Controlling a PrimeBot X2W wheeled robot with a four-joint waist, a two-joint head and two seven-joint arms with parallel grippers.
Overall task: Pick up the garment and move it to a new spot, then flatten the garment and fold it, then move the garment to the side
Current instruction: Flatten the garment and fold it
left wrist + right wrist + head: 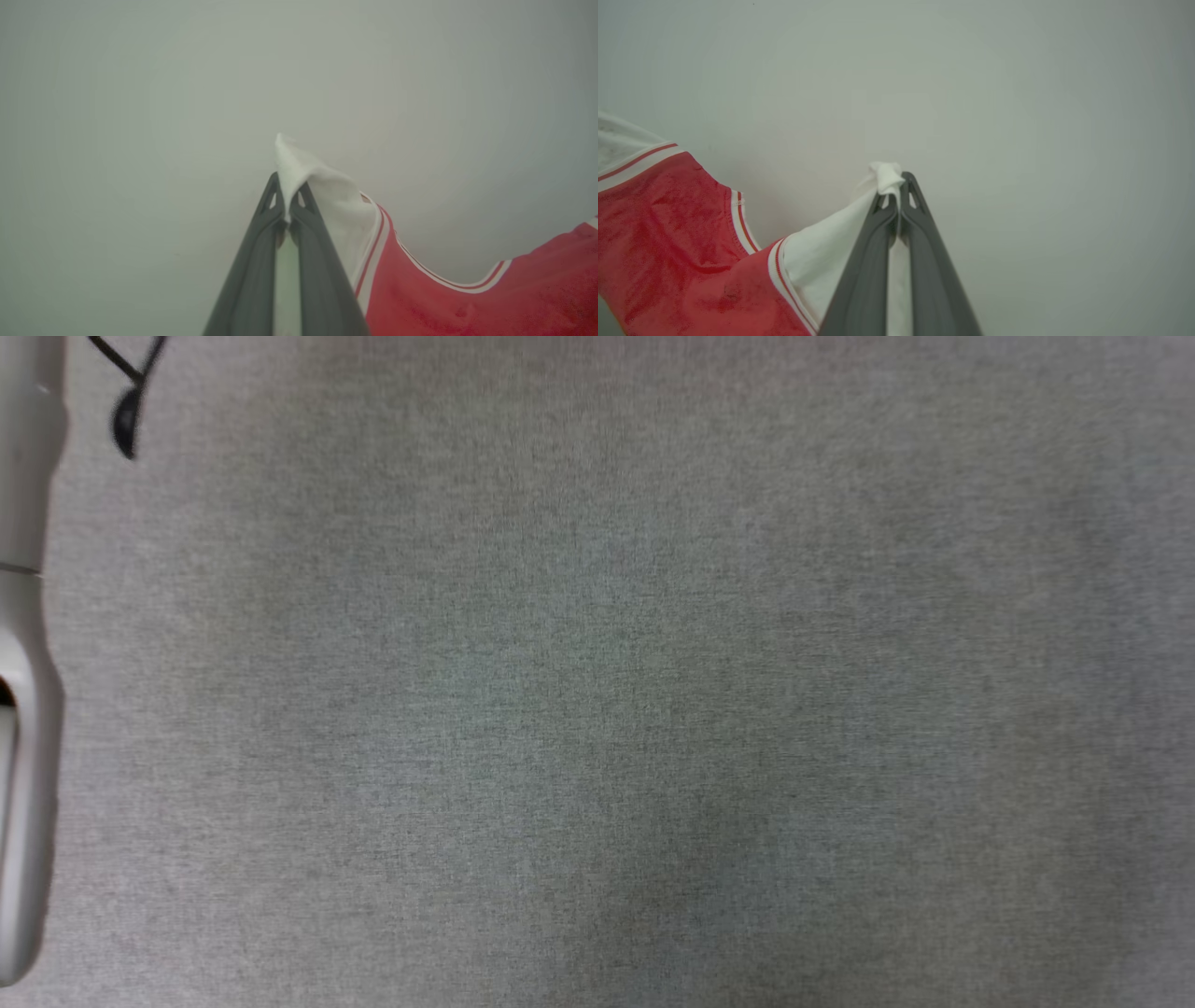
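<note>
In the left wrist view my left gripper [287, 198] is shut on the white shoulder cloth of the garment [467, 308], whose red body with striped trim hangs down to the right. The right wrist view has my right gripper [899, 196] shut on the other white sleeve part, and the garment [668, 242] sags red to the left, held up between both grippers. A pale wall fills the background of both wrist views. A pale forearm [23, 709] runs along the left edge of the head view.
The grey cloth-covered table [607, 691] spreads across the head view. A black cable [126, 392] hangs at its top left corner.
</note>
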